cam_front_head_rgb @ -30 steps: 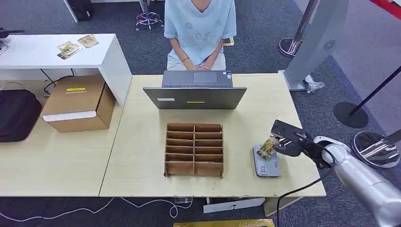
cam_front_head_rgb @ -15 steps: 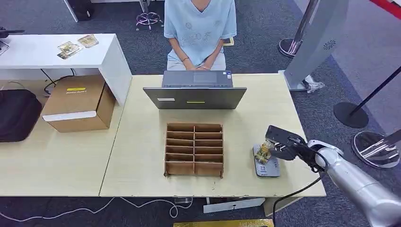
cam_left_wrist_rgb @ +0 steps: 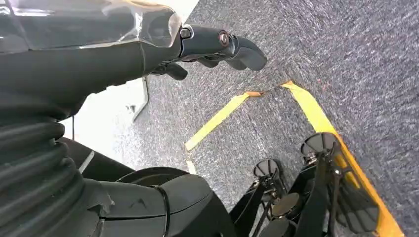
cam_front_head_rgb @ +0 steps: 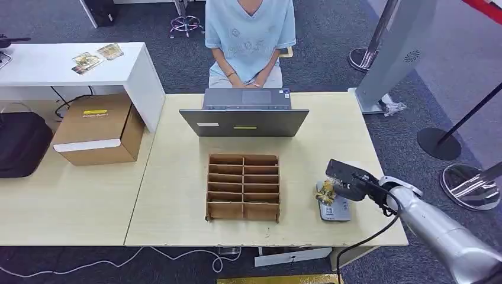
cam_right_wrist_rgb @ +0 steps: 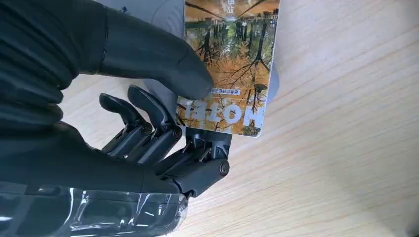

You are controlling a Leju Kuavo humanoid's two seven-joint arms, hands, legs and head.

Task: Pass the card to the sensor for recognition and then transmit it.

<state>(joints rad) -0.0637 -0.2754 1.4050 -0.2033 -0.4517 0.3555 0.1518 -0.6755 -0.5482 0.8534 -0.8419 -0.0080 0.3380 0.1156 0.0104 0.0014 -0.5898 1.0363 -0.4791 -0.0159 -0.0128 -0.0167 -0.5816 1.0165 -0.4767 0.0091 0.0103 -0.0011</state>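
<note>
The card (cam_right_wrist_rgb: 228,69), printed with an autumn forest scene, is pinched between the thumb and the darker fingers (cam_right_wrist_rgb: 150,129) of the right hand (cam_front_head_rgb: 346,182). It is held just over the grey card sensor (cam_front_head_rgb: 335,207), which lies flat on the pale wooden table (cam_front_head_rgb: 171,207) near its right edge; whether card and sensor touch cannot be told. A brown compartmented organiser (cam_front_head_rgb: 243,187) is set well left of the sensor, at mid-table. Beyond it an open laptop (cam_front_head_rgb: 245,113) is placed, with a seated person (cam_front_head_rgb: 250,35) behind. The left hand (cam_left_wrist_rgb: 217,47) is seen over grey carpet, its fingers open and nothing held.
</note>
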